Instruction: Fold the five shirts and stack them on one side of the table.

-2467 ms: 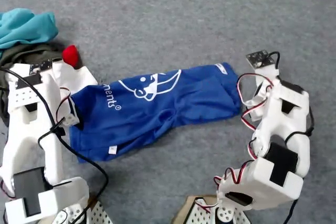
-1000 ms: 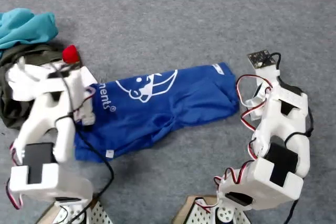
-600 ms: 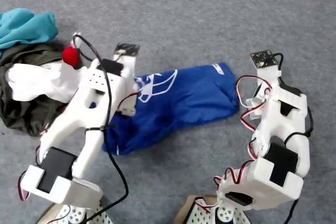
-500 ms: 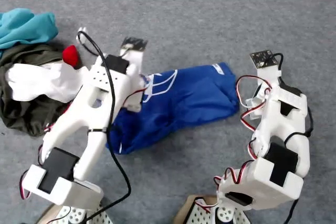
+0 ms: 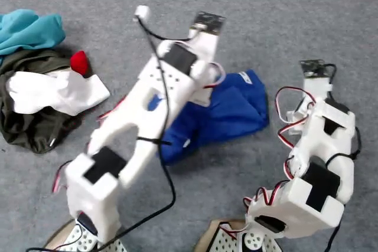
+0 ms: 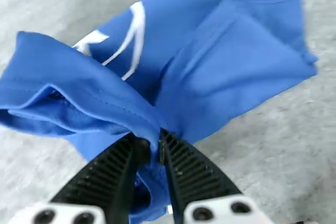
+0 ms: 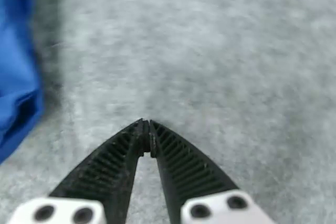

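The fold looks half made: the left hand [image 6: 150,148] pinches an edge of the blue shirt [image 5: 236,113], the right hand [image 7: 146,132] is clenched empty, and next that edge needs laying flat and releasing.

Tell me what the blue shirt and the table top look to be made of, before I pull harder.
Blue shirt: a thin, smooth knit, probably synthetic jersey, with a slight sheen; it bunches into soft folds where the left gripper pinches it.
Table top: a grey, matte, felt-like or short-pile covering with a mottled, fuzzy texture; exact fibre unclear.
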Motion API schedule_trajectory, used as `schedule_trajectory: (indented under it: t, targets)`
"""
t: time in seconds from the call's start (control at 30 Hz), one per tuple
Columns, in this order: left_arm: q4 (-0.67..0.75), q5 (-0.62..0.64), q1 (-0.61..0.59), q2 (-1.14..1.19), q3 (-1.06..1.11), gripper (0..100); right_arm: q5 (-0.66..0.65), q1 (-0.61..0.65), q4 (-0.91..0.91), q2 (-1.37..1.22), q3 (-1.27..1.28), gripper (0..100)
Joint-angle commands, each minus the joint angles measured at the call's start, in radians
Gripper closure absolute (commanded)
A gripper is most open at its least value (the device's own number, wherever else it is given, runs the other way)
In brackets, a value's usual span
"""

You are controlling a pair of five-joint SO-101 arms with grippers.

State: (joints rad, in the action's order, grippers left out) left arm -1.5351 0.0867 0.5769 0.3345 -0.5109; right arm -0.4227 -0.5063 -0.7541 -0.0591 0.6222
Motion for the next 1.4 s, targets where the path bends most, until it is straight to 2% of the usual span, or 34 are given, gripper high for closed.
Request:
schedule_trajectory:
  t: [0.0,0.37,0.73,0.9,1.0,1.17,1.37]
  targets:
    - [-0.002,0.014,0.058,0.074,-0.196,98,0.018,-0.022,0.023,0.027,0.002,99.6]
    - [0.005,0.064,0.157,0.392,-0.623,98,0.06,-0.024,0.035,0.028,0.004,99.6]
    - [0.037,0.132,0.16,0.682,-1.02,98,0.06,-0.025,0.037,0.028,0.004,99.6]
    - [0.031,0.157,0.172,0.725,-1.083,96,0.058,-0.024,0.049,0.033,0.015,99.6]
    - [0.028,0.167,0.176,0.727,-1.086,88,0.055,-0.022,0.054,0.035,0.022,99.6]
    - [-0.009,0.267,0.164,0.725,-1.096,78,0.055,-0.022,0.054,0.035,0.022,99.6]
    - [-0.097,0.279,0.057,0.67,-1.165,78,0.055,-0.022,0.054,0.035,0.021,99.5]
